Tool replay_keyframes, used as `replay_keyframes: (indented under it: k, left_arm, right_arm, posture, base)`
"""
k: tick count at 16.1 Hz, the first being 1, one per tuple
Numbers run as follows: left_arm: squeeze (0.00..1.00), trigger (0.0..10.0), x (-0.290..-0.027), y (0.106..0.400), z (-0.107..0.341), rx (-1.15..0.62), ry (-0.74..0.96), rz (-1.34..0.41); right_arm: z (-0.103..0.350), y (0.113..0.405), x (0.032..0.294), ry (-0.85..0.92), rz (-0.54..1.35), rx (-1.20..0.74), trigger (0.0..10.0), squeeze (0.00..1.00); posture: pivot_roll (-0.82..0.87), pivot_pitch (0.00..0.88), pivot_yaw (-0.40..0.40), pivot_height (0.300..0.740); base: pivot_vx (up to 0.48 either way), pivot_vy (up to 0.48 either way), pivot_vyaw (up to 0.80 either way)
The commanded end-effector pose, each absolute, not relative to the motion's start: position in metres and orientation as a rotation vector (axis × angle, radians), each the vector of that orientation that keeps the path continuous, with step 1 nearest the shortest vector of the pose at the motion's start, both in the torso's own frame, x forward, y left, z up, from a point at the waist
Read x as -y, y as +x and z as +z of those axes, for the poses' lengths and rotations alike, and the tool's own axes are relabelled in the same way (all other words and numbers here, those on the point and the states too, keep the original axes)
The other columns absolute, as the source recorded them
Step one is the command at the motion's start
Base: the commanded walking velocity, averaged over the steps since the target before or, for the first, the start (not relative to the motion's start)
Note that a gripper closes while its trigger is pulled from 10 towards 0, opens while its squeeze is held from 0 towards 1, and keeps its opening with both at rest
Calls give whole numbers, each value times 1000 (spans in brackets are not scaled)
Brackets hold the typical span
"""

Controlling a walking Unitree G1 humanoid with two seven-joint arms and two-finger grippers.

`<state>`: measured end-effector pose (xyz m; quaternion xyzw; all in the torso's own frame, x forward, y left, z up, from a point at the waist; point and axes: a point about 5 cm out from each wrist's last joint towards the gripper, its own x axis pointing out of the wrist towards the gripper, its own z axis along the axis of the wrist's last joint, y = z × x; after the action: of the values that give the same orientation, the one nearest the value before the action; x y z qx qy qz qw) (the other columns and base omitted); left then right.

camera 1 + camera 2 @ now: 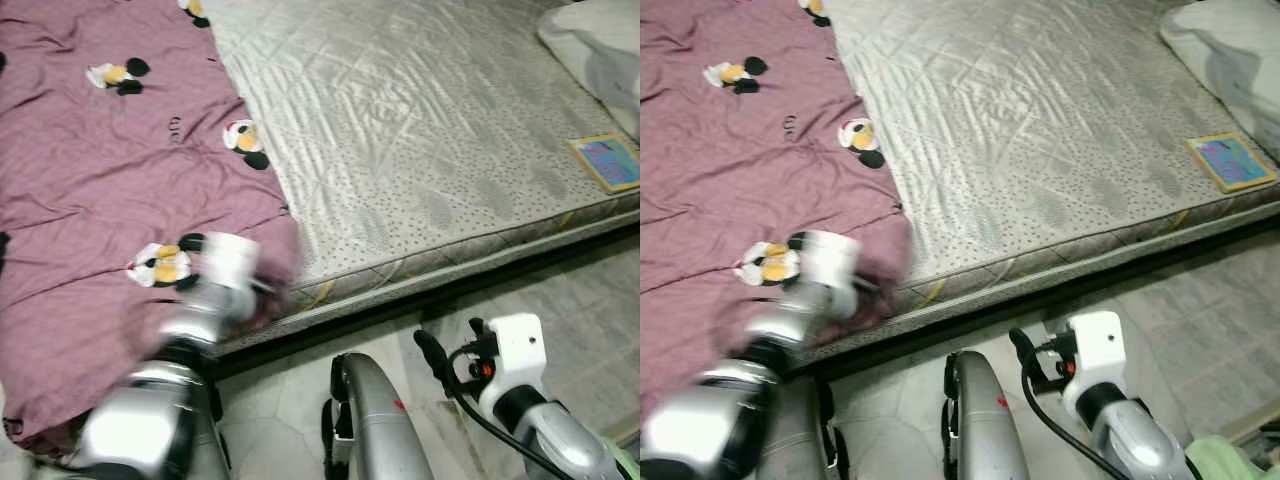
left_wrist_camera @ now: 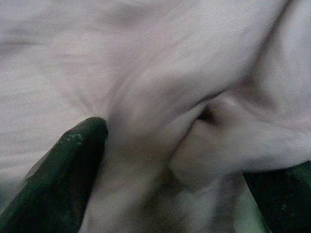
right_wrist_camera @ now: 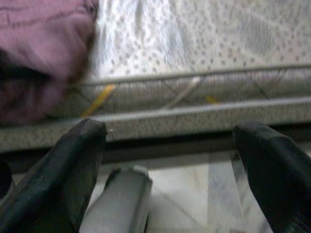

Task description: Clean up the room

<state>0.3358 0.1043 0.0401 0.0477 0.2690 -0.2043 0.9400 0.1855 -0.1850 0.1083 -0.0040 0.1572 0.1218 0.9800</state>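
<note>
A mauve blanket (image 1: 100,190) printed with cartoon mice covers the left part of the bed, and its near corner droops over the mattress edge. My left arm (image 1: 215,290) is blurred as it reaches onto that corner. In the left wrist view my left gripper (image 2: 180,165) is open, its fingers (image 2: 68,170) wide apart with a bunched fold of the blanket (image 2: 194,121) between them. My right gripper (image 3: 170,160) is open and holds nothing; it hangs high over the floor, facing the mattress side (image 3: 194,92).
The bare quilted mattress (image 1: 420,130) fills the right part of the bed. A colourful book (image 1: 608,160) lies near its right edge, a white pillow (image 1: 600,50) behind it. Pale tiled floor (image 1: 600,290) runs along the bed front. Something green (image 1: 1230,460) lies at the lower right.
</note>
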Motion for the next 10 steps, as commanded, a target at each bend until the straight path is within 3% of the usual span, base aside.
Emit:
replay_keyframes:
  k: [1,5,7,10]
  left_arm:
    - [0,10000,-85,324,29,-601,137,-550]
    - [0,10000,-38,282,5,-659,297,-946]
    - [0,10000,-31,267,-4,-667,342,-1030]
    - [0,10000,-26,270,3,-542,434,-1048]
  right_arm:
    - [108,184,185,-16,239,-328,10000,0]
    - [106,195,181,-8,243,-314,10000,0]
    - [105,201,179,-4,239,-301,10000,0]
    - [104,210,174,6,234,-276,10000,0]
  posture:
    - [-268,257,-102,609]
    - [-242,233,-86,609]
    - [-227,219,-75,609]
    - [-204,197,-59,609]
  base:
    - [0,0,0]
    - [0,0,0]
    - [0,0,0]
    - [0,0,0]
